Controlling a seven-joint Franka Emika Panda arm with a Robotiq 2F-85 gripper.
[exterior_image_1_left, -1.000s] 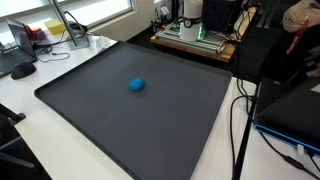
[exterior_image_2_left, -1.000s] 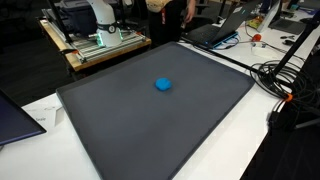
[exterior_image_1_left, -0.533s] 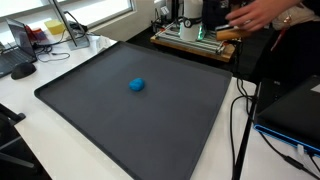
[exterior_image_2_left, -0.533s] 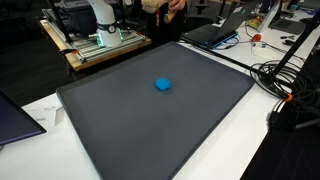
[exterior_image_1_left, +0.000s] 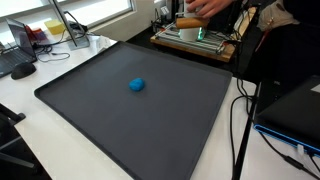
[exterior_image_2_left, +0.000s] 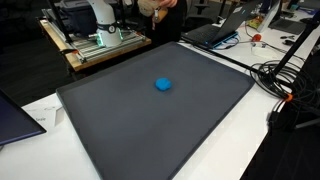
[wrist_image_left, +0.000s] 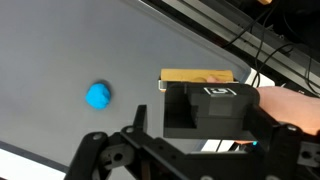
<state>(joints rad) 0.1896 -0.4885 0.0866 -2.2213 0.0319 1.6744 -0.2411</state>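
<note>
A small blue ball (exterior_image_1_left: 137, 85) lies near the middle of the dark mat (exterior_image_1_left: 90, 100) in both exterior views; it also shows on the mat (exterior_image_2_left: 200, 110) as the ball (exterior_image_2_left: 163, 85). In the wrist view the ball (wrist_image_left: 98, 96) sits left of my gripper (wrist_image_left: 205, 122), whose jaws stand open with nothing between them. Just beyond the gripper body a tan wooden block (wrist_image_left: 198, 76) shows, with a person's hand (wrist_image_left: 292, 102) at its right. In an exterior view the hand holds that block (exterior_image_1_left: 188, 21) above the stand at the back, far from the ball.
A wooden stand (exterior_image_1_left: 195, 40) with the robot's base borders the mat's far edge. Cables (exterior_image_2_left: 280, 80) and a laptop (exterior_image_2_left: 215, 32) lie beside the mat. A keyboard and mouse (exterior_image_1_left: 22, 68) sit on the white desk. A person (exterior_image_2_left: 160, 8) stands beside the stand.
The person's hand has carried the tan block from the right side leftward to above the stand. The blue ball and the gripper's jaws have not changed.
</note>
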